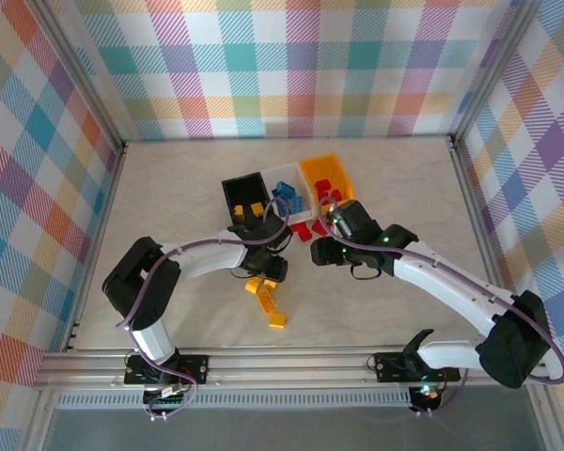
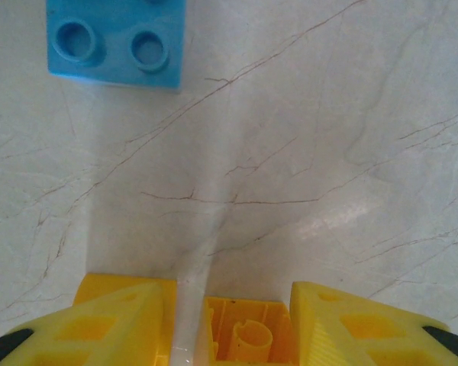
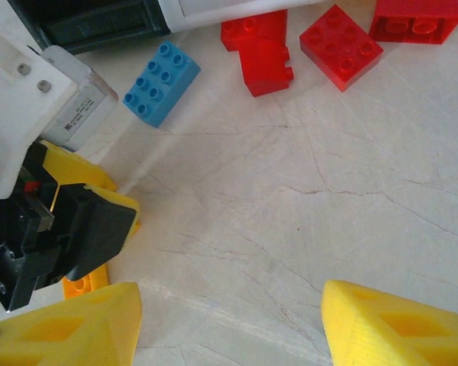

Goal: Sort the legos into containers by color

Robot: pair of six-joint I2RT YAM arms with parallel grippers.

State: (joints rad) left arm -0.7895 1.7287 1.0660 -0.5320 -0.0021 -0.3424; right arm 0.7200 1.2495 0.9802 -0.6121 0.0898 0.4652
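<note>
The containers stand joined in a row at the middle back: a black bin (image 1: 242,193) with yellow legos, a white bin (image 1: 289,194) with blue ones, and an orange-yellow bin (image 1: 325,176) with red ones. My left gripper (image 1: 266,264) (image 2: 230,305) is low over the table. Its jaws stand around a yellow brick (image 2: 248,335) lying hollow side up, which is against the right finger with a gap on the left. A blue brick (image 2: 116,42) (image 3: 162,82) lies just ahead. My right gripper (image 1: 318,251) (image 3: 230,305) is open over bare table.
Four red bricks (image 3: 263,49) (image 3: 341,46) (image 3: 416,17) lie in front of the bins (image 1: 310,228). Loose yellow bricks (image 1: 267,301) sit nearer the bases, behind the left gripper. The two grippers are close together, and the left gripper's body (image 3: 53,221) is beside my right fingers.
</note>
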